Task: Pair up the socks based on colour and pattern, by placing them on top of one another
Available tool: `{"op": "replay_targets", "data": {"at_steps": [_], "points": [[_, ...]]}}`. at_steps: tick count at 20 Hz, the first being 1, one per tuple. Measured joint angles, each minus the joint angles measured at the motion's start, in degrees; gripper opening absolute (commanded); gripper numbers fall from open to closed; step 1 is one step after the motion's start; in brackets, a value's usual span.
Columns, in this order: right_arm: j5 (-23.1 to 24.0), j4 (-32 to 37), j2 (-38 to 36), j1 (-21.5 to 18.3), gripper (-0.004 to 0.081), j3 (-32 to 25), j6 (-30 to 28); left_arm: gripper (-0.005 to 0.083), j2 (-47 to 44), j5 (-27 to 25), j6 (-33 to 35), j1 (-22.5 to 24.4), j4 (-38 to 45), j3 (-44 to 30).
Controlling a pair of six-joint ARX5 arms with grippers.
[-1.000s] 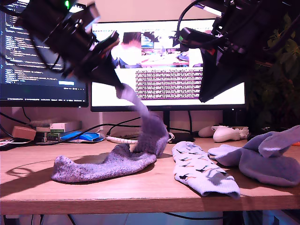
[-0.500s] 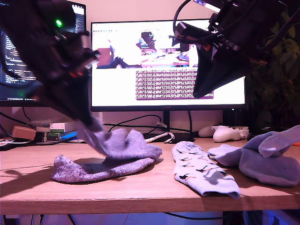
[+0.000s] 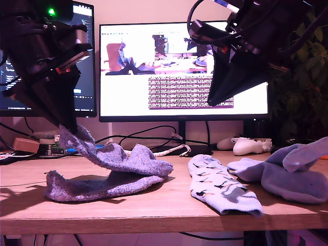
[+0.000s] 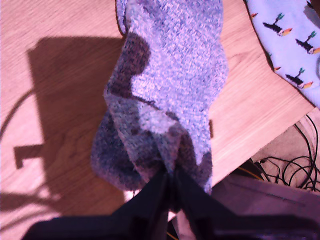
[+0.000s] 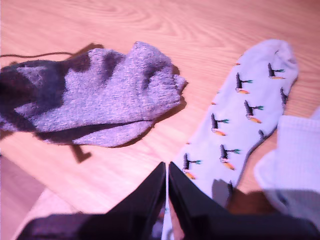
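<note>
On the wooden desk [image 3: 154, 210], my first end effector [image 4: 169, 182] is clamped on the cuff of a thick fuzzy purple sock [image 3: 115, 156], holding that end up toward the exterior view's left while the toe end drapes onto the matching purple sock [image 3: 87, 185] lying flat beneath it. My second end effector [image 5: 166, 187] hangs above the desk with its fingers together and nothing between them, over a pale sock printed with small dark-and-orange birds [image 3: 220, 188]. Plain pale blue socks [image 3: 287, 174] lie bunched at the exterior view's right.
</note>
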Motion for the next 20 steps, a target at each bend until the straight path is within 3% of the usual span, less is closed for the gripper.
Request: {"op": "replay_targets", "data": {"at_steps": [2,5,6,7,9,10,14,17,20], "points": [[-1.1,0.0,0.0,0.0,-0.0013,0.0,0.0,0.0383,0.0,-2.4,0.0,-0.1,-0.5,0.0],[-1.4,0.0,0.0,0.0,-0.0013,0.0,0.0,0.0395,0.0,-3.8,0.0,0.0,-0.8,0.0],[-1.6,0.0,0.0,0.0,-0.0013,0.0,0.0,0.0379,0.0,-3.8,0.0,-0.1,-0.8,0.0],[-1.6,0.0,0.0,0.0,-0.0013,0.0,0.0,0.0302,0.0,-3.8,0.0,-0.1,-0.8,0.0],[-1.5,0.5,0.0,0.0,-0.0013,0.0,-0.3,0.003,0.0,-3.6,0.0,-0.1,-0.7,0.0],[-1.2,2.1,0.0,0.0,-0.0013,0.0,-1.7,-0.0019,0.0,-3.3,0.0,-0.1,0.1,0.0],[-1.3,7.8,0.0,-2.8,-0.0013,0.0,-4.7,-0.0019,-1.0,-3.0,2.9,-0.1,9.9,0.0],[0.1,11.6,0.0,-9.7,-0.0013,-1.0,-6.7,-0.0019,-5.7,-3.6,4.6,0.9,17.2,-0.7],[0.4,13.2,-0.3,-17.2,-0.0013,-4.8,-7.6,-0.0019,-13.6,-3.6,5.5,3.7,25.3,-6.7]]}}
